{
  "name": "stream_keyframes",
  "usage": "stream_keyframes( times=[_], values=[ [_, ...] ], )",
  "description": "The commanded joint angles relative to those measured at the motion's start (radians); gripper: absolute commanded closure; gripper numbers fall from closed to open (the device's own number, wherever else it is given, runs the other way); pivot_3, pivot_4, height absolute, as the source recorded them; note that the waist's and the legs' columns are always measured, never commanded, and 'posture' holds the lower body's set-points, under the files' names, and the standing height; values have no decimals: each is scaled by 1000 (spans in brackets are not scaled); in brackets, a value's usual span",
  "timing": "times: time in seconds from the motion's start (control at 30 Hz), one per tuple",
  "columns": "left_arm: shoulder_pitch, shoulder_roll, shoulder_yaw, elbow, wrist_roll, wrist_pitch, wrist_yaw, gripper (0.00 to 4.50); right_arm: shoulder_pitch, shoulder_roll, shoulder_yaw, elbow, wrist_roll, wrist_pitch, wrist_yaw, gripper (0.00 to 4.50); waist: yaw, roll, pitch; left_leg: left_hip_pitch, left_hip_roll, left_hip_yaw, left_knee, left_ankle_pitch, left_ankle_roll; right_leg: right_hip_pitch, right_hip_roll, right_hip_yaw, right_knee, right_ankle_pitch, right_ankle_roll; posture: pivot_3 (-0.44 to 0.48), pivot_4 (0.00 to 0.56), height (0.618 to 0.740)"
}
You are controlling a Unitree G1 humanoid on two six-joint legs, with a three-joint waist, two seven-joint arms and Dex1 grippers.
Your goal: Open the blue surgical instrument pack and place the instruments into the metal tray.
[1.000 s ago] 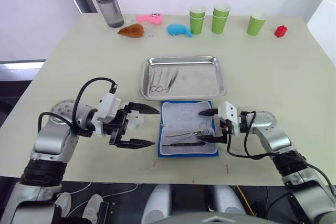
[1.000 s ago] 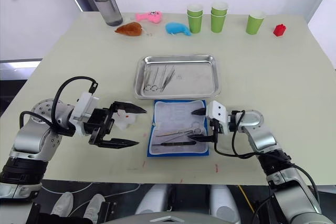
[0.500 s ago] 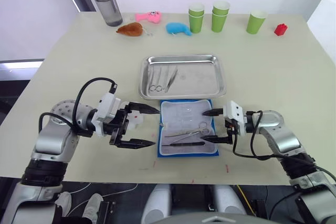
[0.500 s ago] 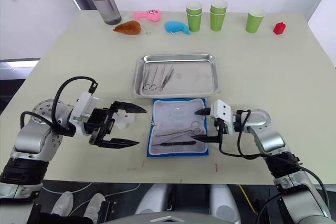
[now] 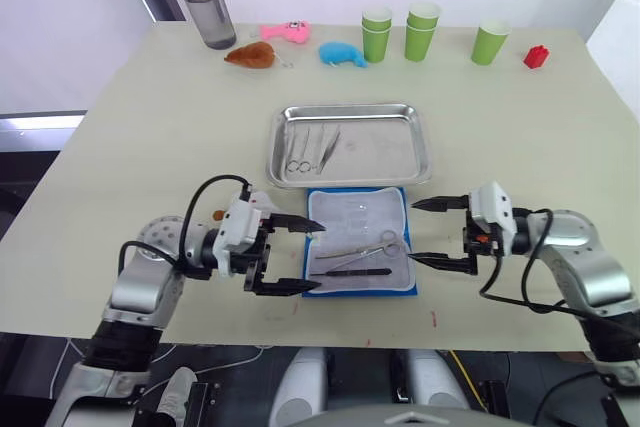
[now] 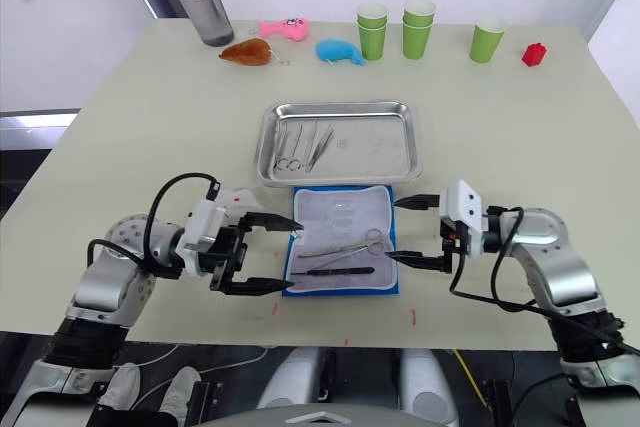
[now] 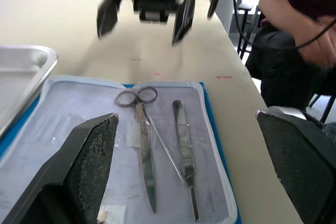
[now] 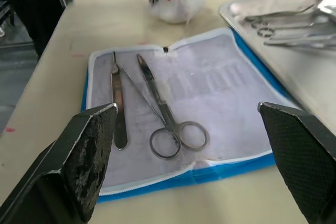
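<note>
The blue surgical instrument pack (image 5: 358, 209) lies open near the table's front edge, pale lining up. On the lining rest three instruments: ring-handled scissors (image 5: 366, 247), a thin probe and a dark scalpel handle. Just beyond the pack stands the metal tray (image 5: 395, 152), with more slim instruments (image 5: 309, 151) in its left part. My left gripper (image 5: 316, 257) is open at the pack's left edge, one finger over the corner. My right gripper (image 5: 413, 232) is open just off the pack's right edge, holding nothing. The left wrist view shows the scissors (image 7: 140, 132) and scalpel handle side by side.
A white plush toy (image 8: 176, 9) sits beside the pack's left side. Along the far edge stand a grey bottle (image 5: 203, 2), small toys (image 5: 285, 35), several green cups (image 5: 423, 31) and a red block (image 5: 536, 57). A person (image 7: 296, 19) is beyond the table's front edge.
My left gripper has moved right, up to the pack's left edge. My right gripper has drawn back to the right, off the lining. The instruments on the pack lie as before.
</note>
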Motion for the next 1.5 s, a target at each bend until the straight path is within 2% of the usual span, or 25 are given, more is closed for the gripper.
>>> stream_keyframes(
  times=[0.03,0.4,0.87,1.3,1.5],
  values=[
    [-3,-20,-14,50,36,-56,7,35,29,-40,-60,-89,65,30,8,0,1,0,0,0,0,0,0,0,0,0,0,0,0,0,0,0,150,734],
    [-95,-88,-60,265,124,-196,-22,35,140,-159,-203,-277,217,133,-7,0,19,0,0,0,0,0,1,0,0,1,0,0,0,0,0,0,150,734],
    [-183,-120,-129,450,188,-330,-90,35,210,-223,-317,-367,299,184,-37,0,19,-1,0,0,-1,0,2,0,0,2,0,-1,1,1,1,0,150,734],
    [-179,-139,-151,506,213,-349,-87,35,211,-269,-393,-365,366,211,-16,0,19,0,-1,2,-2,0,2,0,0,4,0,0,1,1,2,0,150,734],
    [-186,-138,-152,504,217,-344,-82,35,201,-271,-386,-364,374,214,-8,0,19,0,-1,2,-2,0,3,0,0,4,0,0,1,1,2,0,150,734]
  ],
)
